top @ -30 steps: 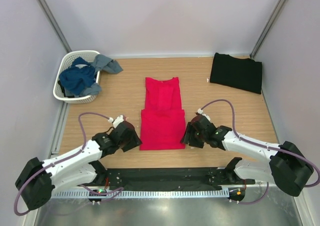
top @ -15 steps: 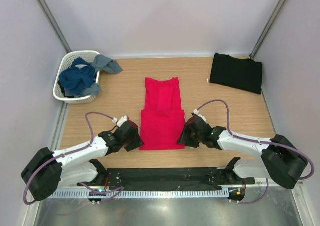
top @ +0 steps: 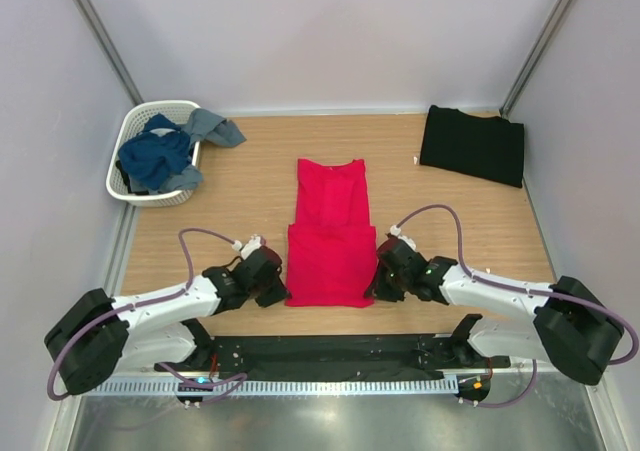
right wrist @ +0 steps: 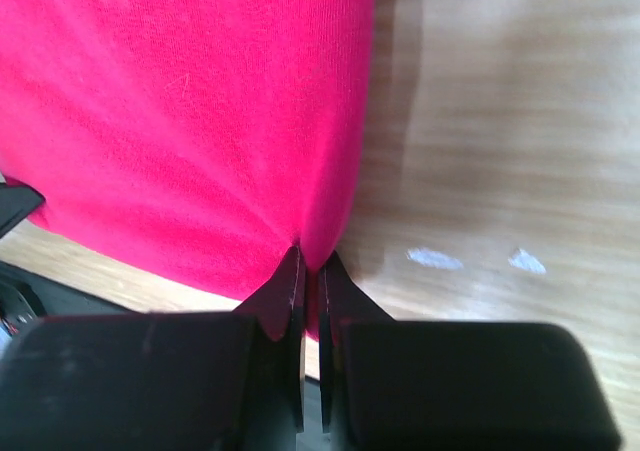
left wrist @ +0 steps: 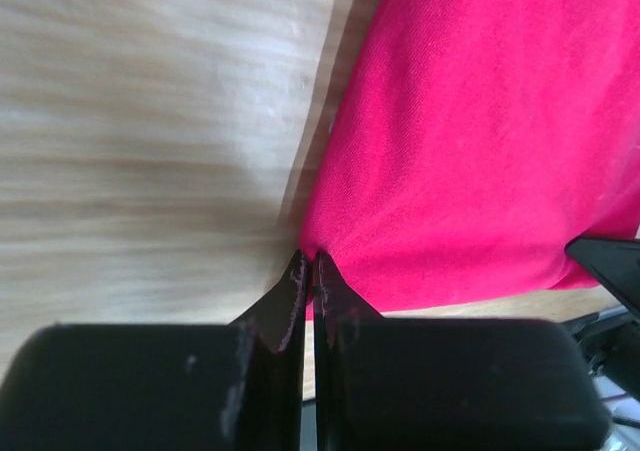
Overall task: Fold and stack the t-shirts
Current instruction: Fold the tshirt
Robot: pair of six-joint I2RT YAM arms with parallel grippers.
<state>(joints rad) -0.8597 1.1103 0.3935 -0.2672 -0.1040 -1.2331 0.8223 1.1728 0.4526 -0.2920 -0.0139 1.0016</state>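
Observation:
The red t-shirt (top: 328, 241) lies half folded in the middle of the wooden table, its near half doubled over. My left gripper (top: 278, 293) is shut on the near left corner of the red t-shirt (left wrist: 480, 151), with cloth pinched between the fingertips (left wrist: 300, 276). My right gripper (top: 376, 289) is shut on the shirt's near right corner (right wrist: 200, 121), a fold of red cloth caught between its tips. The black t-shirt (top: 472, 144) lies folded flat at the far right of the table, away from both grippers.
A white lattice basket (top: 138, 136) holding blue and grey garments (top: 160, 156) stands at the far left; a grey piece (top: 215, 128) hangs over its rim onto the table. Grey walls close in the sides and back. A black strip (top: 330, 356) runs along the near edge.
Both grippers slid in to the red shirt's near corners and shut on them. The red shirt has shifted slightly to the right.

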